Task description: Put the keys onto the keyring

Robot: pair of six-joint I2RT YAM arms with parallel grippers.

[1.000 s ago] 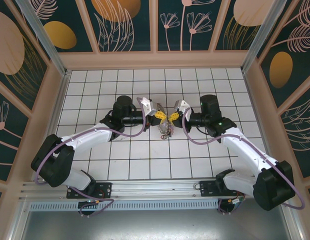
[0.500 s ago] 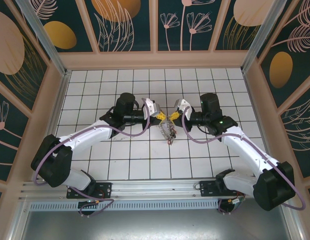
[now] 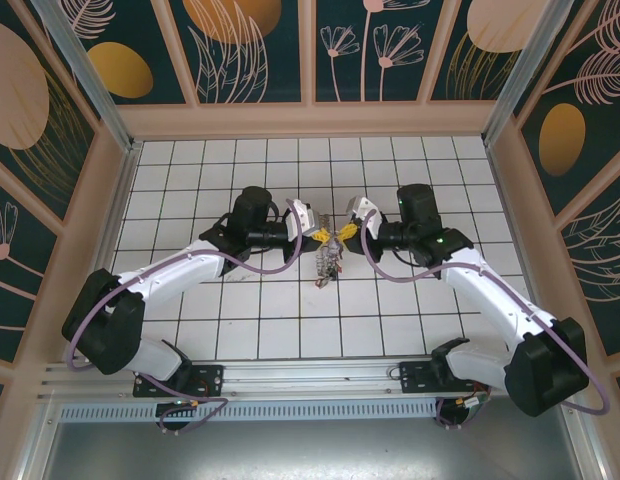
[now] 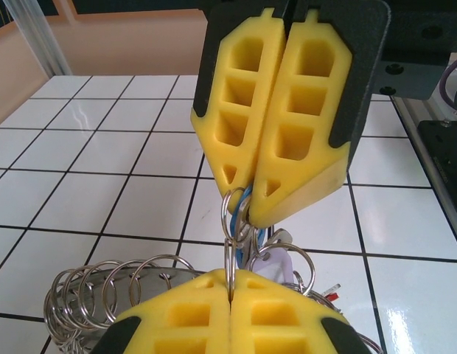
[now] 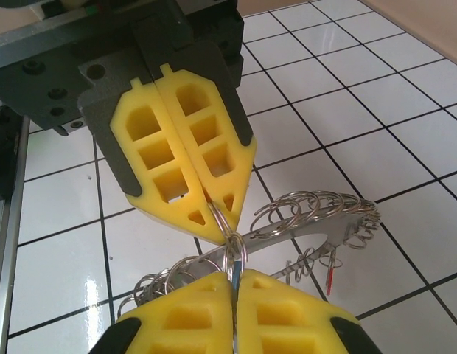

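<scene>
— Where is the keyring (image 5: pixel 317 226) found?
— At the middle of the table (image 3: pixel 240 330), hung just at 6 o'clock of the meeting fingertips in the top view (whether its low end is rested on the tiles cannot be told).
— And the pincers?
— The left gripper (image 3: pixel 316 234) and the right gripper (image 3: pixel 347 233) are set tip to tip, both pressed closed. A small ring (image 5: pixel 218 218) is pinched in the left one, and another, seemingly linked to it, in the right.
— The keys (image 4: pixel 286 264)?
— A few tagged ones are seen bunched under the fingers, on the big ring.
— How is it expected to handle?
— Light, thin, stiff metal is judged. It is probably slick against the foam, and the bunch is easily swung and tangled. Hold is best taken on a small ring's flat, deep between the pads, at 12 o'clock of the bunch.
</scene>
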